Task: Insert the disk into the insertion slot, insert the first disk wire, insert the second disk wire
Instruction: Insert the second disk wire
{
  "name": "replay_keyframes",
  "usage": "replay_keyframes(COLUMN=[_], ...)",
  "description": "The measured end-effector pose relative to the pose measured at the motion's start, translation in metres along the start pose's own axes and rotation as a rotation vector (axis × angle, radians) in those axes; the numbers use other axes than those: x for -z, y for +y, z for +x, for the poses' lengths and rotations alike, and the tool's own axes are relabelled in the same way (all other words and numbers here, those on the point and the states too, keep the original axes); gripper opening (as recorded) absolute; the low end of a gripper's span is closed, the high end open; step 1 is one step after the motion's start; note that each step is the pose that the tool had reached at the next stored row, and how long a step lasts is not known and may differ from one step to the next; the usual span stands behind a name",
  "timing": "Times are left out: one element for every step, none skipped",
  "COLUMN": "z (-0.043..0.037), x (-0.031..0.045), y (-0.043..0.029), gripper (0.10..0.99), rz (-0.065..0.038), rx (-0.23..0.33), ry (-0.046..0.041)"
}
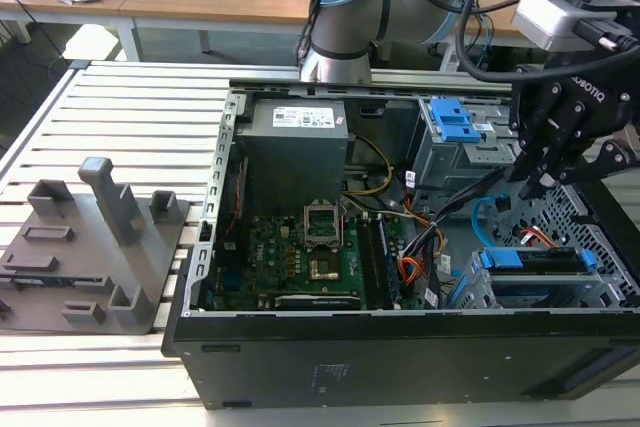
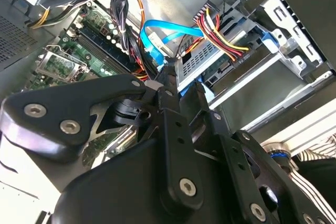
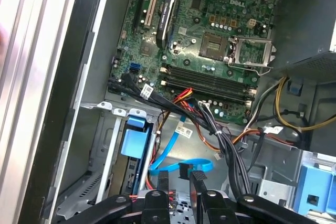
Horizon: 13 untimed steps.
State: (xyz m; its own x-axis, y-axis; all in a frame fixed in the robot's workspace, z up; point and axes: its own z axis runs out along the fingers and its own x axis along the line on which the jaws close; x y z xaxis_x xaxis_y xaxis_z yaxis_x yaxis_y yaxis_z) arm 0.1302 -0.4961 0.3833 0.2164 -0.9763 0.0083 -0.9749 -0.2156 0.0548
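Claw (image 3: 179,175) part open near blue wire (image 3: 164,150) (narrow gap)

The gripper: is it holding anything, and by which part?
The gripper is holding nothing; its two fingertips are apart, near the black plug of the blue cable.

An open black computer case (image 1: 400,347) lies on the slatted table (image 1: 130,107). Inside, a green circuit board (image 1: 260,247) sits near a grey power box (image 1: 295,147). A grey plastic stand (image 1: 95,247) rests at the exterior view's left.
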Motion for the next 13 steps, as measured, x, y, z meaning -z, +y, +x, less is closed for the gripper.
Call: replay_keyframes(z=[0.0000, 0.0000, 0.0000, 0.0000, -0.0001, -0.0001, -0.0001, -0.0001, -0.0003, -0.0009, -0.0021, -0.0069, -0.0089], x=[-0.0012, -0.0027, -0.0041, -0.0051, -0.0063, -0.0070, -0.0083, -0.0097, -0.0112, -0.0129, -0.0145, -0.0184, -0.0199], y=[0.0000, 0.0000, -0.0001, -0.0002, -0.0003, -0.0003, -0.0004, -0.0003, 0.0002, 0.0006, 0.0012, 0.0025, 0.0027], gripper=[0.302, 0.302, 0.302, 0.302, 0.302, 0.302, 0.302, 0.302, 0.302, 0.302, 0.302, 0.302, 0.302], rz=[0.000, 0.000, 0.000, 0.000, 0.000, 0.000, 0.000, 0.000, 0.000, 0.000, 0.000, 0.000, 0.000], rx=[0.001, 0.004, 0.006, 0.009, 0.016, 0.023, 0.032, 0.037, 0.041, 0.045, 0.048, 0.056, 0.060], ry=[0.0000, 0.0000, 0.0003, 0.0003, 0.0010, 0.0014, 0.0020, 0.0021, 0.0025, 0.0028, 0.0032, 0.0049, 0.0057])
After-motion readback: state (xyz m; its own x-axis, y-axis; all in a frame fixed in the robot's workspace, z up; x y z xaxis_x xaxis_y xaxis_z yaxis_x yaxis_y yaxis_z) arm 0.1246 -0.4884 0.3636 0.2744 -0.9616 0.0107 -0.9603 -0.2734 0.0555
